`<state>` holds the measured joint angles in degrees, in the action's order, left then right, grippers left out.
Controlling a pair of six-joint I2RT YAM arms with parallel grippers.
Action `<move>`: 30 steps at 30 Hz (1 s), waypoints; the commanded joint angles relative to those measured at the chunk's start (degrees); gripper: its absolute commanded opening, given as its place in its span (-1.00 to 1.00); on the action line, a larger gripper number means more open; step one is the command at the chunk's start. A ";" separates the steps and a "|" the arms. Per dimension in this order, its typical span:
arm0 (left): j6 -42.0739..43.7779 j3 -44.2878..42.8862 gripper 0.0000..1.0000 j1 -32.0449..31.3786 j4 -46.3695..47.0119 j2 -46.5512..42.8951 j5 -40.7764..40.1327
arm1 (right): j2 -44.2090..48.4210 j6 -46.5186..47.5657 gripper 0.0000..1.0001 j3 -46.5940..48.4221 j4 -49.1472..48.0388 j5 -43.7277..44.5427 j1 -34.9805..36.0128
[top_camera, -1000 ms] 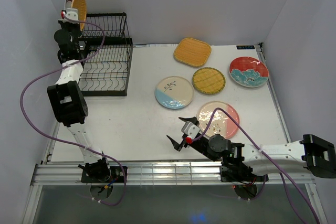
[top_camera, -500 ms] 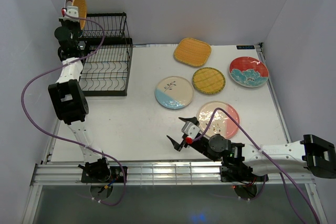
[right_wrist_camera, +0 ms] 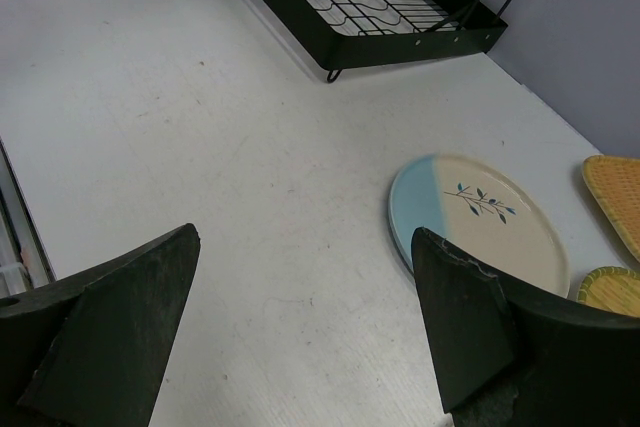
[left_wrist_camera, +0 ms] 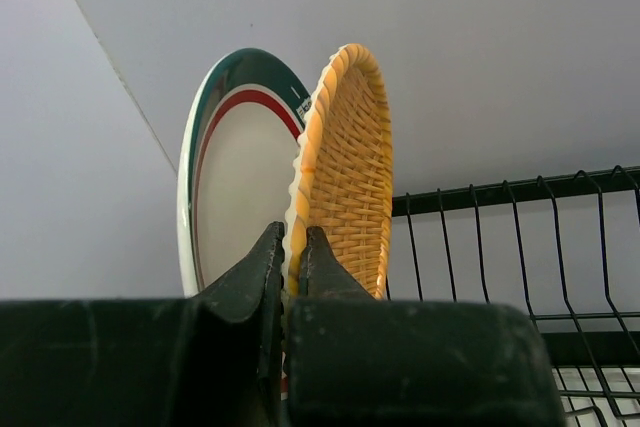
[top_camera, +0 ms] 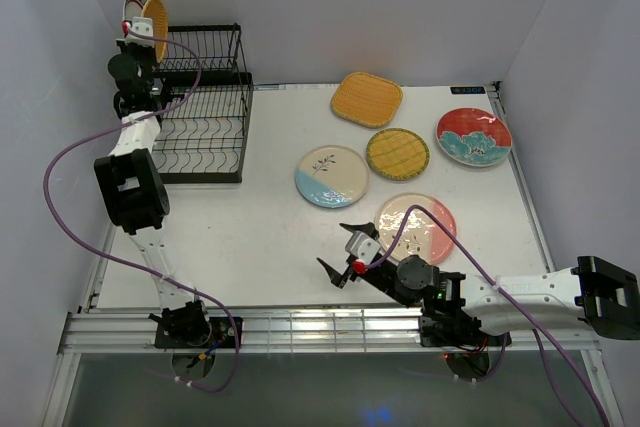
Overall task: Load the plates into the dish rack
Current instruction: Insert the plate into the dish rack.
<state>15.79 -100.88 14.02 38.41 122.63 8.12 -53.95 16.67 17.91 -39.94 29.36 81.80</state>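
1. One plate in the grip: squeezing the rim of the round woven plate (left_wrist_camera: 350, 167) with the left pincer (left_wrist_camera: 293, 239), jaws clamped tight on it, plate standing on its edge.
2. Just at 9 o'clock of that plate in the wrist view, seeing a green-striped plate (left_wrist_camera: 235, 177), on its edge too. Cannot tell whether held by the pincer as well or parked in the rack.
3. Holding all this up high over the far left corner of the dish rack (top_camera: 205, 137), at about 10 o'clock on the table (top_camera: 260, 237).
4. Judging the step in hand: bringing the woven plate to the rack, not yet set in a slot.
5. Next, most likely: go straight down between two wires, keep the plate upright, mind the striped plate beside it, then let go.
6. Parked low at 6 o'clock, the right pincer (right_wrist_camera: 303, 242), jaws wide apart, gripping nothing.
7. Lying flat on the table from 12 to 3 o'clock: square woven plate (top_camera: 367, 99), second round woven plate (top_camera: 397, 154), red-teal plate (top_camera: 473, 137), cream-blue plate (top_camera: 332, 176). Nearer the right pincer, cream-pink plate (top_camera: 415, 227).
8. Five plates left to pick up, by the look of it.
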 commanded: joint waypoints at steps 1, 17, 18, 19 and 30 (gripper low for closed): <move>0.12 -2.30 -1.00 -0.22 1.49 -0.55 0.41 | -0.01 -0.85 0.83 2.39 -1.72 0.08 -0.06; -0.67 -3.01 -1.00 -0.57 -0.36 0.60 -3.29 | -0.27 -0.93 0.83 2.57 -1.72 -0.01 0.03; -0.85 -3.09 -1.00 -0.57 -0.53 0.59 -3.29 | -0.27 -0.93 0.83 2.57 -1.72 -0.10 0.03; -1.02 -3.44 -1.00 -0.75 -0.79 0.59 -3.37 | -0.36 -0.85 0.83 2.57 -1.72 -0.01 0.03; 0.56 -5.64 -1.00 -1.36 -1.85 1.03 -9.35 | -0.45 -0.93 0.83 2.65 -1.72 -0.01 -0.06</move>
<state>15.22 -104.09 12.69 35.44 124.86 3.05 -54.39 16.67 18.02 -39.94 29.36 81.80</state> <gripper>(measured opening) 0.122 0.918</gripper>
